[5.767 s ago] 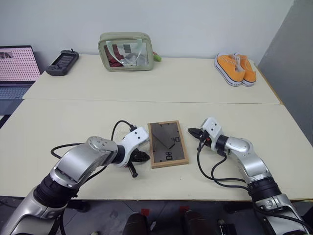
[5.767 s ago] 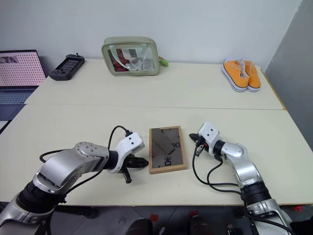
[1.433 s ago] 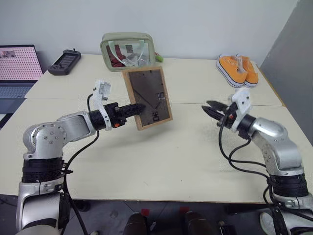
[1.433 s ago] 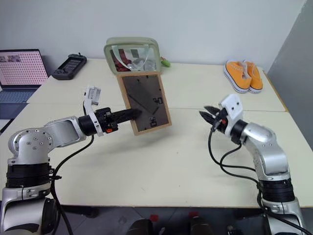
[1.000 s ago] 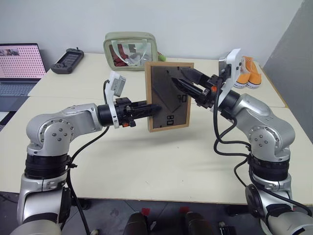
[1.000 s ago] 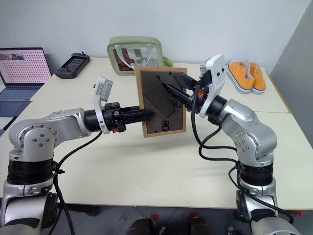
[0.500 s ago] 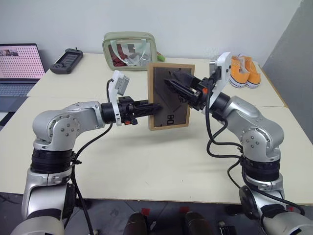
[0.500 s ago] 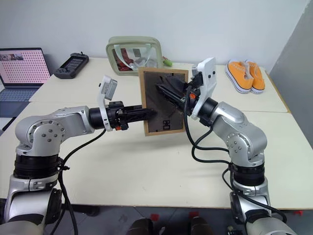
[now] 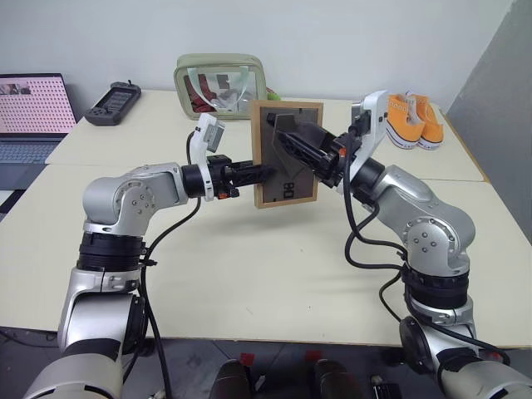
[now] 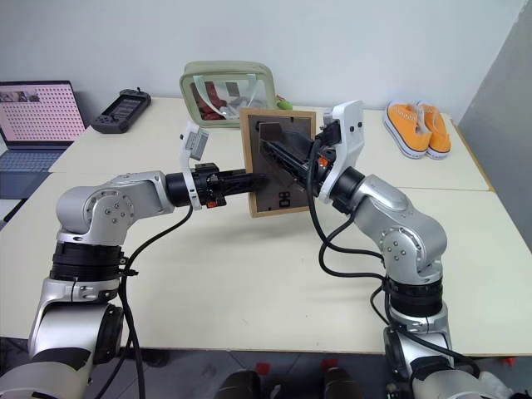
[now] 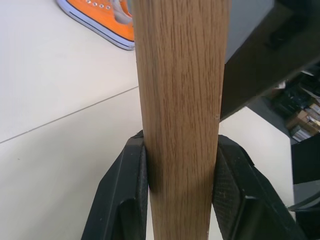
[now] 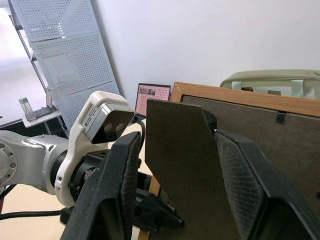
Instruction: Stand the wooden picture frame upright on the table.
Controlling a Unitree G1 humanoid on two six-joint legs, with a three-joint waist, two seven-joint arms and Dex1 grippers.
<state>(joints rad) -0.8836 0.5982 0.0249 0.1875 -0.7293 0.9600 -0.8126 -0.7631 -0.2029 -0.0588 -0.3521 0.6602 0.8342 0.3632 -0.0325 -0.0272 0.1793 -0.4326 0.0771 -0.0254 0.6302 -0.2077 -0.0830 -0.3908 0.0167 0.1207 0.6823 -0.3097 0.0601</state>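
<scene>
While left hand (image 11: 180, 192) clamps frame (image 9: 287, 154) edge, right hand (image 12: 172, 165) straddles stand (image 12: 182, 165).

A small rectangular light-wood picture frame (image 9: 286, 153) with a dark grey-brown back panel is held upright in the air above the large pale cream desk (image 9: 249, 274). The left tool (image 9: 253, 172) clamps its left edge. The right tool (image 9: 287, 146) has its black fingers on the back panel's stand. Behind, the desk carries a green clear-windowed pouch (image 9: 219, 86), orange sneakers (image 9: 407, 119), a black handheld controller (image 9: 111, 104) and an open laptop (image 9: 29, 116).
</scene>
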